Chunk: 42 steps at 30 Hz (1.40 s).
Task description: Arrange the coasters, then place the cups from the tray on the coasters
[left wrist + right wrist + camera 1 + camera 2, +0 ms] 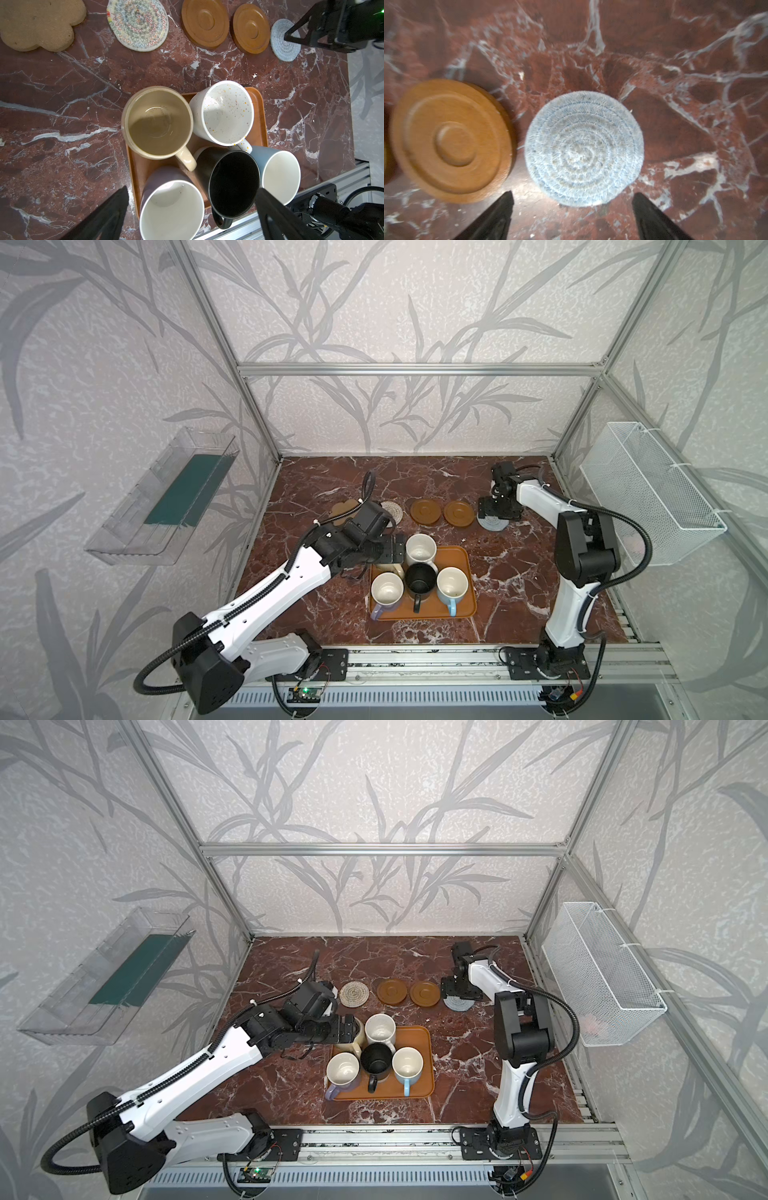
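Five coasters lie in a row behind the tray: tan cork (pixel 37 25), cream woven (pixel 138 25), two brown discs (pixel 205 22) (pixel 251 31), and grey-blue woven (pixel 584 148). My right gripper (pixel 573 192) hangs open just over the grey-blue coaster (pixel 492 524), which lies flat on the table with nothing between the fingers. The orange-brown tray (pixel 432 612) holds the beige (pixel 159 122), white (pixel 225 113), black (pixel 233 182), lavender (pixel 171 209) and light blue (pixel 280 176) cups. My left gripper (pixel 397 548) is open above the tray's far left corner, over the beige cup.
A white wire basket (pixel 648 493) hangs on the right wall and a clear plastic bin (pixel 166 497) on the left wall. An aluminium rail (pixel 415 659) runs along the table's front edge. The marble top (pixel 519 572) lies bare right of the tray.
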Motion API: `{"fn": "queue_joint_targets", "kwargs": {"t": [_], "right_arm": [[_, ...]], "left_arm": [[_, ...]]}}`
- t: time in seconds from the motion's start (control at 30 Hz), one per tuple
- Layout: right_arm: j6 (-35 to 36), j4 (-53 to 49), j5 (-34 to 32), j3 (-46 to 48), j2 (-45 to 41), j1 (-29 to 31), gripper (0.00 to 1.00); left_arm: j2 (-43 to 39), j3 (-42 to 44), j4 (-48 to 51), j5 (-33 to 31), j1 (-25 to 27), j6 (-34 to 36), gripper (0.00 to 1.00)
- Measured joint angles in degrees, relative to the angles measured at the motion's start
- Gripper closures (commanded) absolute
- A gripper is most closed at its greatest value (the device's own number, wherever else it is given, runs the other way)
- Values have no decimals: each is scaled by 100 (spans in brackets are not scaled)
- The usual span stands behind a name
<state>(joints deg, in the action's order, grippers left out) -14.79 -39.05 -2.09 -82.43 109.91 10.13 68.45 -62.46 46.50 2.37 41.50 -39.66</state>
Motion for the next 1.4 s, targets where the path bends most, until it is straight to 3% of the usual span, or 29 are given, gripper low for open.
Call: {"fn": "queue_joint_targets", "kwargs": {"t": [0.47, 1.4], "right_arm": [[-22, 24, 387, 1128, -2098, 422, 1], [-20, 286, 710, 1694, -2564, 417, 1]], "left_arm": [[678, 348, -122, -87, 0, -151, 10], [1770, 365, -448, -284, 0, -195, 19]]}}
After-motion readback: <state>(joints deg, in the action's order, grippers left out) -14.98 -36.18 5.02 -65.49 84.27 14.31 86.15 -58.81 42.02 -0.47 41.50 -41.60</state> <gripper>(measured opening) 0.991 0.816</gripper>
